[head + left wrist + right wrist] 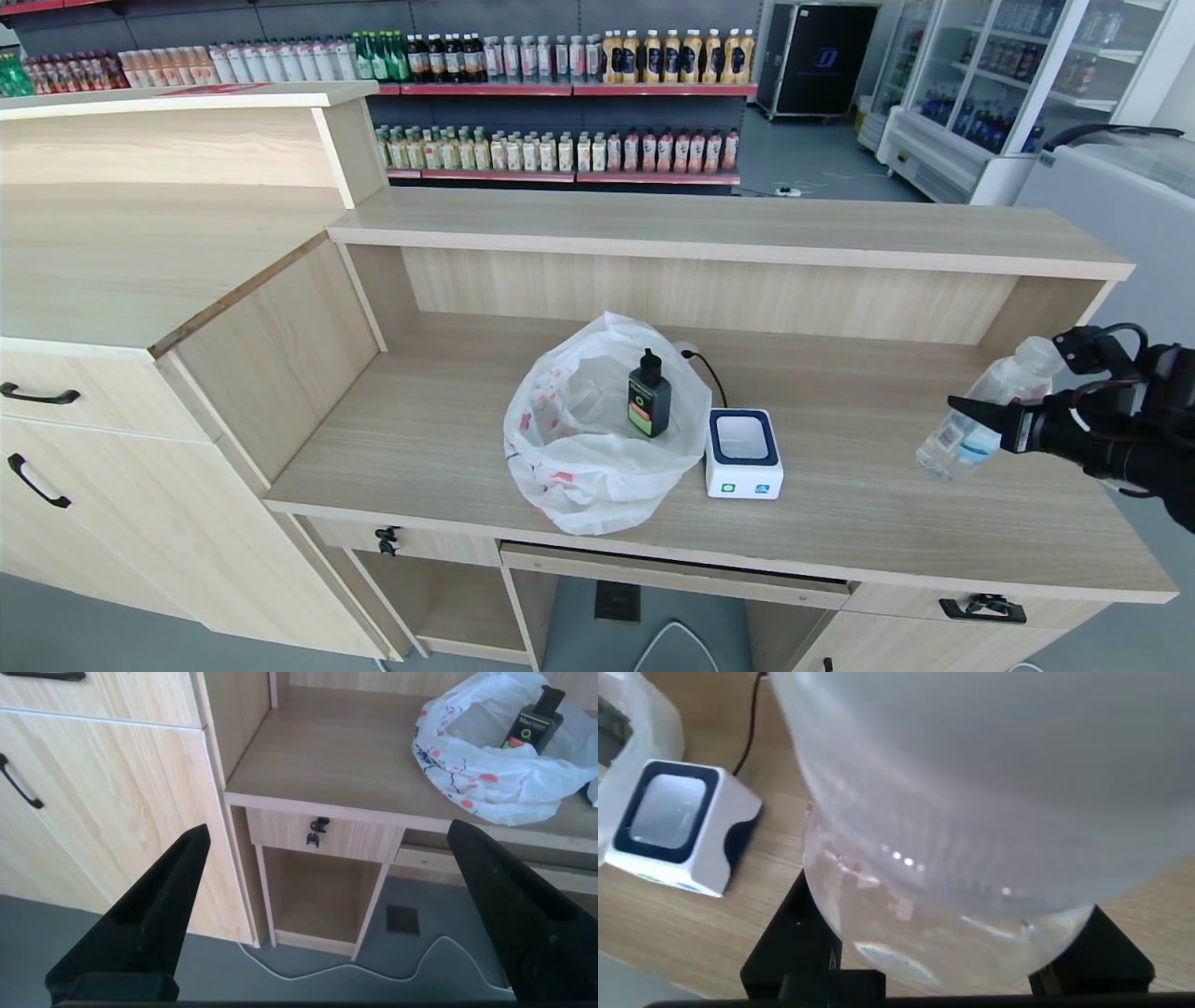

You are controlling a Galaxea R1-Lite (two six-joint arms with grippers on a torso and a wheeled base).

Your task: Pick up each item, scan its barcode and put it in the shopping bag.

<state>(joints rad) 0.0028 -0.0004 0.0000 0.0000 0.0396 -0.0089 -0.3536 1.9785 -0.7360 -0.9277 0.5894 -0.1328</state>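
My right gripper (1013,397) is shut on a clear plastic bottle (985,411), held tilted above the right part of the wooden counter (868,485). Up close, the clear bottle (971,812) sits between the black fingers (799,952). A white barcode scanner (742,452) with a dark-framed window lies mid-counter; the scanner (673,826) is off to one side of the bottle. Left of it the white shopping bag (597,439) stands open with a dark bottle (649,397) upright inside. My left gripper (327,919) hangs open, above counter height out in front of the counter, with the bag (495,756) and dark bottle (534,719) farther off.
A raised ledge (728,229) runs behind the counter recess, and a taller cabinet (140,243) walls off the left. The scanner's black cable (705,369) trails to the back. Under the counter are an open shelf bay (322,896) and drawers. Store shelves of drinks stand far behind.
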